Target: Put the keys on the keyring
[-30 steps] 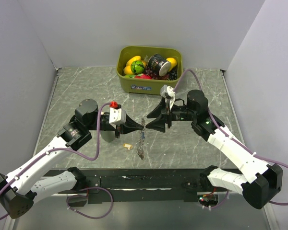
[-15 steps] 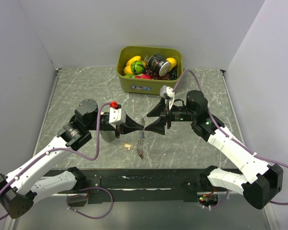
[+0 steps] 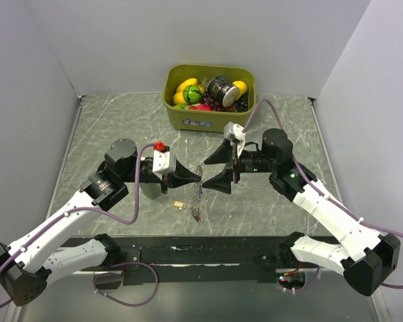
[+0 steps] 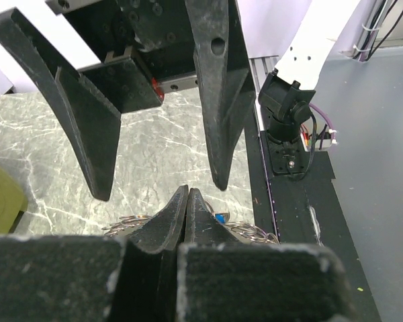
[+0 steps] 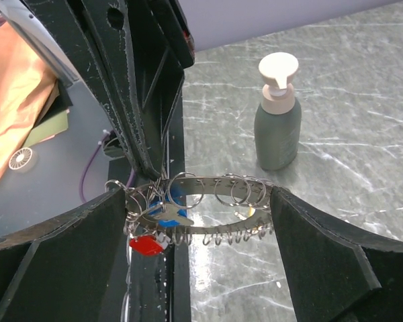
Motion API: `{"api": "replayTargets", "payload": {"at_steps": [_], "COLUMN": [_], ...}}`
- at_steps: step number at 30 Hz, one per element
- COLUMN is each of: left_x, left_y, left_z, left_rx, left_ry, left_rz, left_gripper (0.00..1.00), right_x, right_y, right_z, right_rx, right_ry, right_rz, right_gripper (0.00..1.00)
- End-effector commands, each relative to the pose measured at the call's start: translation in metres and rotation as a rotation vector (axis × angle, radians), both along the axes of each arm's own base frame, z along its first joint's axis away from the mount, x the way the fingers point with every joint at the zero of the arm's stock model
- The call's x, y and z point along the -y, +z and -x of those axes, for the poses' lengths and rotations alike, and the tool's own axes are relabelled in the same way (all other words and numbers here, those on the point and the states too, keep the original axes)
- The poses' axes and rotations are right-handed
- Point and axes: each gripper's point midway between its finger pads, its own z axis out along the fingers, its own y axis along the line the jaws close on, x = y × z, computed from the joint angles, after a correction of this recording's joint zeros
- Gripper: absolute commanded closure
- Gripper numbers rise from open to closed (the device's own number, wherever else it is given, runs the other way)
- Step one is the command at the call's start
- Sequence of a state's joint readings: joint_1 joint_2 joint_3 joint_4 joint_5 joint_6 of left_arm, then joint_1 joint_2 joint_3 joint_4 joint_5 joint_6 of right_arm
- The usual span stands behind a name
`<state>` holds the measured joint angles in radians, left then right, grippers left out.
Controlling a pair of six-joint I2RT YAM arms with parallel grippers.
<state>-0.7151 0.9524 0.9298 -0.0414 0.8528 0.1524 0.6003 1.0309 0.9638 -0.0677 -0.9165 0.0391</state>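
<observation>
The keyring, a silvery metal band hung with many small rings, is held level by my left gripper, which is shut on its left end. A blue key and a red key hang from rings beside that grip. My right gripper is open, one finger on each side of the keyring. From above, the keyring dangles below the left gripper, with the right gripper facing it. A yellow key lies on the table just left of it.
A grey-green soap bottle stands on the marble table, partly under my left arm. An olive-green bin full of toys sits at the back. A black rail runs along the near edge.
My right gripper's jaws have spread wide apart and drawn back slightly to the right. The left gripper and the keyring have stayed where they were.
</observation>
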Motion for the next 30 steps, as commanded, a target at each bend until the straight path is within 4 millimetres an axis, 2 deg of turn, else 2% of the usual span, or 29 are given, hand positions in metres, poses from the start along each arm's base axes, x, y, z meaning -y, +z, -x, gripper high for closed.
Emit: {"api": "replayTargets", "payload": {"at_steps": [1,4,7,10,11,13,14,16,17,18,20,24,28,30], "left_x": [-0.001,-0.001,-0.001,-0.001,-0.001,-0.001,-0.001,-0.001,-0.001,0.0,-0.001,-0.001,-0.001,-0.002], "left_y": [0.036,0.038,0.039,0.04,0.04,0.041,0.04,0.041,0.041,0.041,0.039,0.032,0.024,0.015], "left_z": [0.01,0.009,0.009,0.009,0.009,0.009,0.009,0.01,0.009,0.01,0.01,0.007,0.003,-0.008], "left_rx": [0.088,0.092,0.092,0.093,0.094,0.097,0.095,0.095,0.092,0.092,0.092,0.076,0.044,0.018], "left_ry": [-0.038,-0.035,-0.035,-0.037,-0.035,-0.032,-0.034,-0.038,-0.037,-0.04,-0.037,-0.023,0.01,0.075], "left_rz": [0.086,0.091,0.092,0.096,0.098,0.1,0.1,0.105,0.104,0.104,0.103,0.094,0.093,0.092], "left_gripper": [0.99,0.99,0.99,0.99,0.99,0.99,0.99,0.99,0.99,0.99,0.99,0.99,0.99,0.99], "right_x": [-0.006,-0.011,-0.013,-0.015,-0.016,-0.017,-0.016,-0.015,-0.015,-0.015,-0.014,-0.014,-0.012,-0.01], "right_y": [0.018,0.017,0.016,0.015,0.015,0.014,0.013,0.013,0.014,0.017,0.018,0.006,-0.02,-0.03], "right_z": [-0.001,0.001,0.001,-0.001,-0.001,-0.004,-0.004,-0.006,-0.005,-0.006,-0.006,-0.01,-0.019,-0.026], "right_rx": [0.052,0.041,0.032,0.023,0.02,0.011,0.01,0.016,0.02,0.029,0.033,0.006,-0.037,-0.06], "right_ry": [0.014,0.032,0.044,0.04,0.043,0.035,0.031,0.016,0.014,0.011,0.003,-0.015,-0.078,-0.118], "right_rz": [-0.023,-0.023,-0.02,-0.016,-0.016,-0.01,-0.005,-0.006,-0.011,-0.021,-0.025,0.003,0.047,0.076], "right_gripper": [0.07,0.1,0.2,0.34,0.46,0.63,0.78,0.87,0.97,1.0,1.0,1.0,1.0,1.0]}}
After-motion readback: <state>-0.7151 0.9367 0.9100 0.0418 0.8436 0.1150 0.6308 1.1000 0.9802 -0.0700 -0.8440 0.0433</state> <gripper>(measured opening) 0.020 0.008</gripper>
